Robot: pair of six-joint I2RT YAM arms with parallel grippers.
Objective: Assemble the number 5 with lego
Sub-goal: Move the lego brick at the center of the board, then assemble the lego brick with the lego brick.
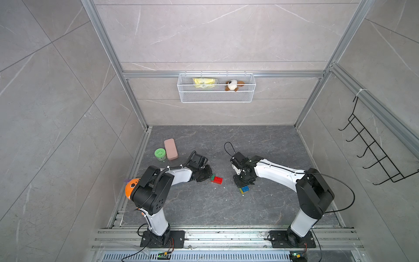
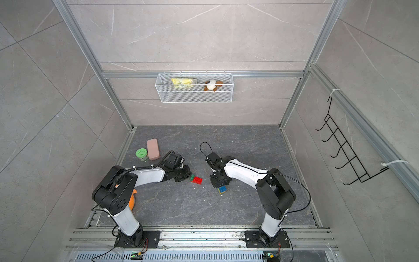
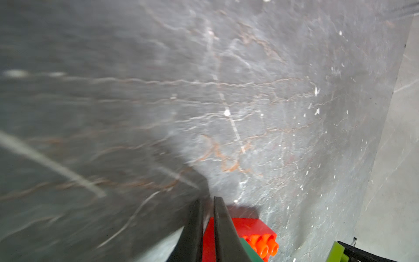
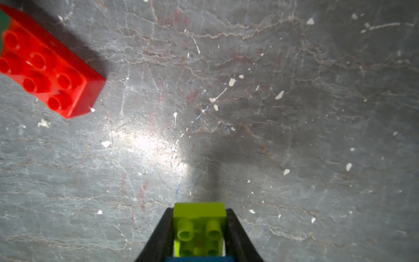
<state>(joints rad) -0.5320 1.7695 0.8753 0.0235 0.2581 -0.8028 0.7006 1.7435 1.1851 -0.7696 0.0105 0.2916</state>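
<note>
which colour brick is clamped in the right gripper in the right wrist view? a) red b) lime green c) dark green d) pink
b: in the right wrist view the lime-green brick sits gripped inside the right gripper, while the red brick lies apart on the table.

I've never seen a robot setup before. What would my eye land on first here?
The bright toy bricks stand out on the dark stone table. A red brick lies right by the left gripper, and a lime-green brick is pinched in the right gripper. On the back wall hangs a white wire basket with a small plush toy inside.
</note>
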